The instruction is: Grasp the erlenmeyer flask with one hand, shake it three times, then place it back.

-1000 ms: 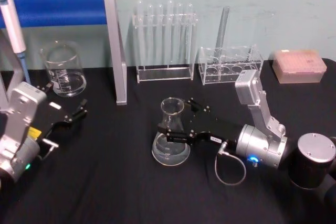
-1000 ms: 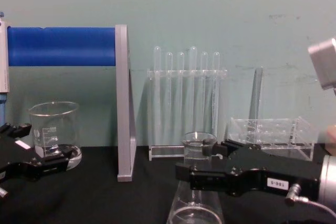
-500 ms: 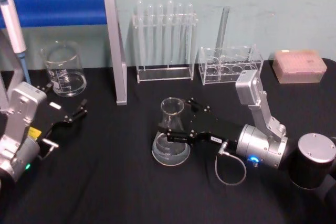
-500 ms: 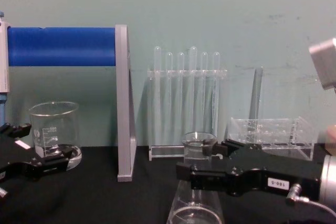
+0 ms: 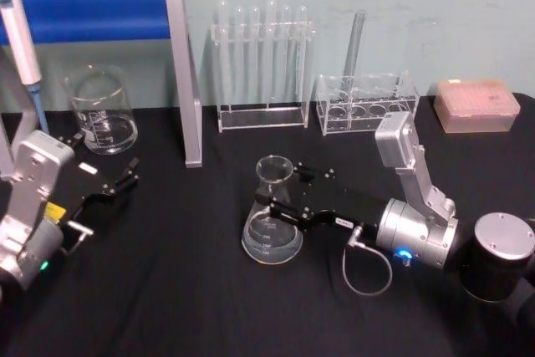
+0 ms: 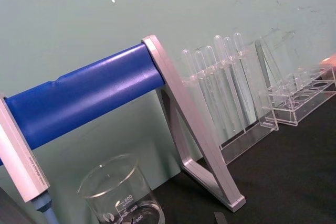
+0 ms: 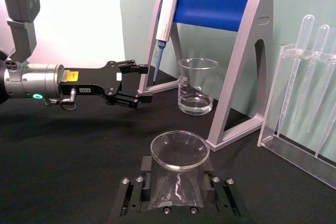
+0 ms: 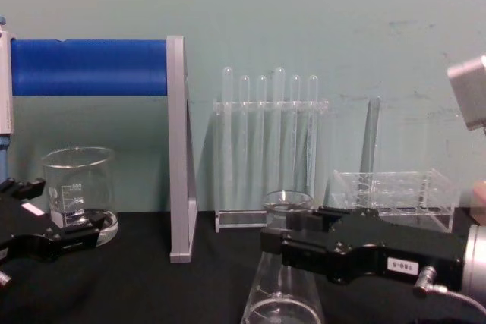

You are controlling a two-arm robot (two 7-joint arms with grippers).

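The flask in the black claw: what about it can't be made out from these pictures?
- Base of the erlenmeyer flask: in the chest view, cut off by the bottom edge.
- Its neck: in the chest view, partly covered below the rim by the right gripper closing around it.
- Its graduation marks: in the head view, too small to read.
- Its lower body: in the right wrist view, cut off by the bottom edge.

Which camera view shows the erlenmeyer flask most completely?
The head view: the erlenmeyer flask appears whole, rim to base. The chest view cuts off its base; the right wrist view looks down onto its rim.
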